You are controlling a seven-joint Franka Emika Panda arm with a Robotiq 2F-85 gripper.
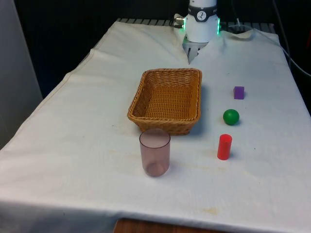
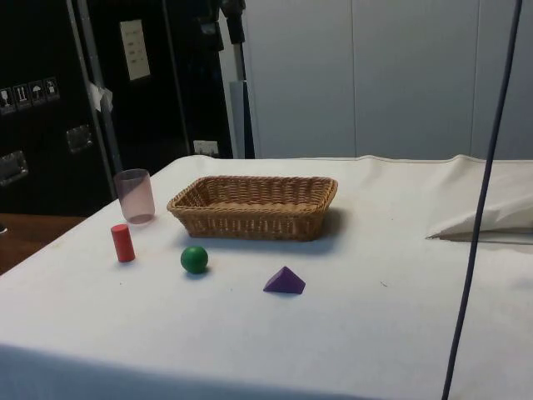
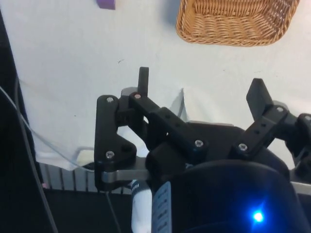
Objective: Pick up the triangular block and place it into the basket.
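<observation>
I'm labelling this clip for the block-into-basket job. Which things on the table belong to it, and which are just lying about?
Belong to the job:
block, purple, triangular, on the cloth
basket, wicker
tool, open, hovering beyond the basket

Lying about:
ball, green
cylinder, red, upright
cup, pinkish, see-through
</observation>
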